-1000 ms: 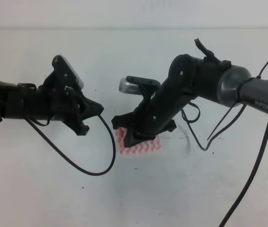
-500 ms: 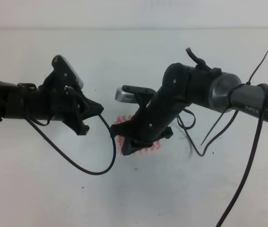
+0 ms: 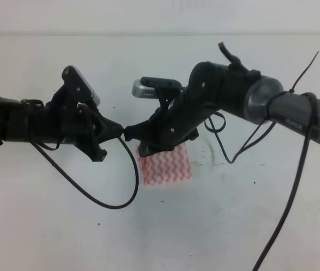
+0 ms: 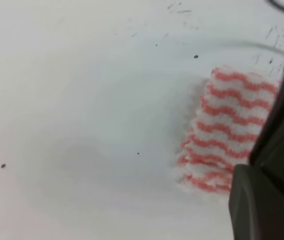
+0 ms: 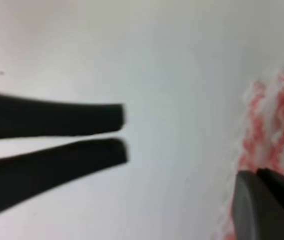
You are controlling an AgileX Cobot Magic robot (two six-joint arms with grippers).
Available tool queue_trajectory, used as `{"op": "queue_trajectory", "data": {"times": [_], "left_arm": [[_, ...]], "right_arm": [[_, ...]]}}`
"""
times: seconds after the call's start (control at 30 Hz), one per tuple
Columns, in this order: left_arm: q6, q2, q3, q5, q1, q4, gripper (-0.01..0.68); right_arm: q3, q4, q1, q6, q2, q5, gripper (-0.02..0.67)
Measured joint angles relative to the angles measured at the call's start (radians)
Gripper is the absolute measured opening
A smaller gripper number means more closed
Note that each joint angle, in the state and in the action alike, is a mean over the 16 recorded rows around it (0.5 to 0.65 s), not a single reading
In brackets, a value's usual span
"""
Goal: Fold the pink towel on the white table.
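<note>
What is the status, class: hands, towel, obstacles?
Left hand empty, state unclear. Right hand nearly shut, empty. Pink towel flat on table, small and folded-looking. Nothing in the way.

Bright, even light is cast with soft shadows; both wrist views are blurred, foreground parts defocused.
</note>
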State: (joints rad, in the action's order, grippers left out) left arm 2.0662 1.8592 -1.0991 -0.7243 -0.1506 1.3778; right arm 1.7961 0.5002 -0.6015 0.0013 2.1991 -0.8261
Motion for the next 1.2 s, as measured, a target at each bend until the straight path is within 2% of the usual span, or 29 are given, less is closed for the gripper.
{"op": "queue_trajectory", "data": {"times": [0.37,1.2], "left_arm": [[-0.002,0.000,0.000,-0.005,0.000,0.000,-0.006],[-0.019,-0.001,0.000,-0.052,-0.001,-0.001,-0.005]], "right_arm": [[0.057,0.008,0.001,0.000,0.066,-0.007,-0.018],[0.152,-0.074,0.018,0.055,0.109,-0.025,-0.018]]}}
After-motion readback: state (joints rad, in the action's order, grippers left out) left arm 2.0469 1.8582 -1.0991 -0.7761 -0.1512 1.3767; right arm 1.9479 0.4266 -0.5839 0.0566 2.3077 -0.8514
